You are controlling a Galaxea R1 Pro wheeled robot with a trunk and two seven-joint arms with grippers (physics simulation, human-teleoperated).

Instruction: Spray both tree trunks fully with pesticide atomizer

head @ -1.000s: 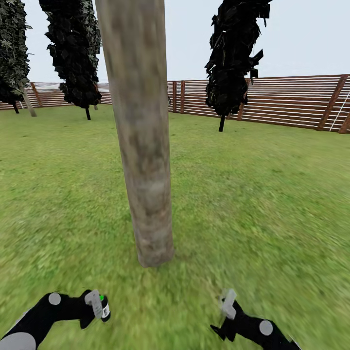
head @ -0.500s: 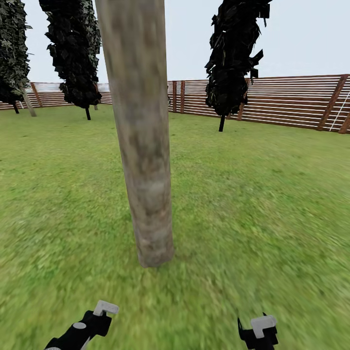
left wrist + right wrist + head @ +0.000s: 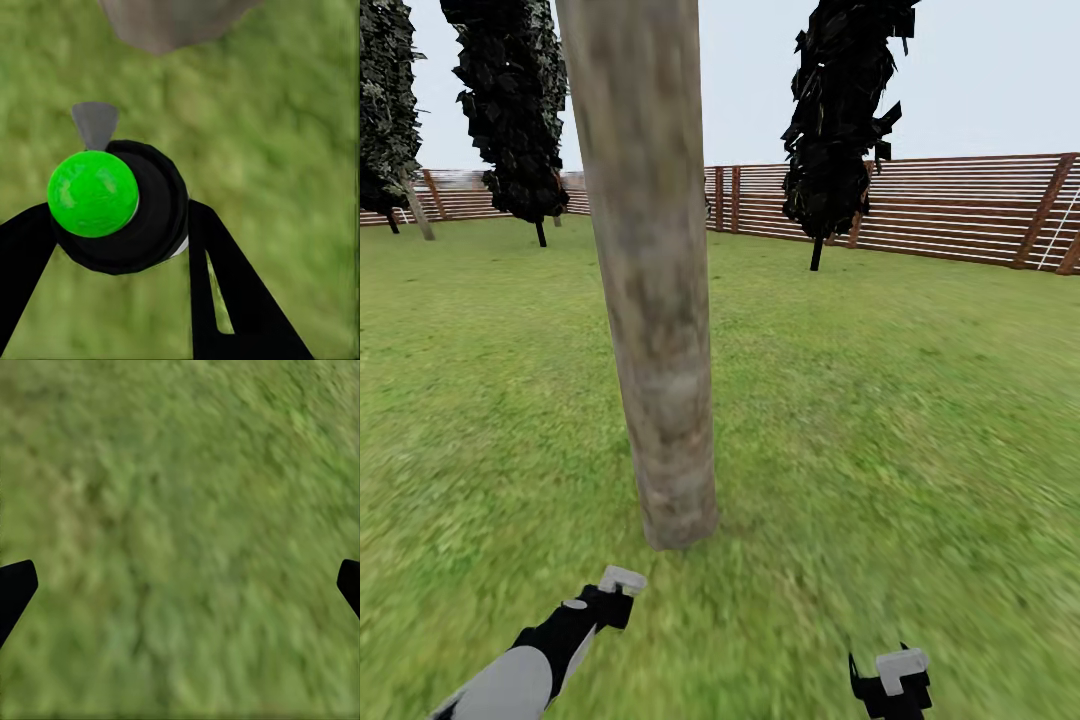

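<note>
Left tool: clamped on pesticide atomizer, black fingers pressed against either side of its round black body; green cap facing the wrist camera, grey nozzle tab projecting toward base of tree trunk
Same tool in head view: extended low over grass lawn, near foot of tree trunk, not touching it; atomizer hidden there behind the arm
Tree trunk: thick, pale, mottled, standing just left of centre, leaning slightly, rooted in grass directly ahead
Right tool: low at the lower edge in head view, well apart from trunk; fingertips spread wide apart at opposite edges of wrist view, nothing between them except blurred grass
Background: three dark cypress-like trees, brown slatted fence along far side of lawn
</note>
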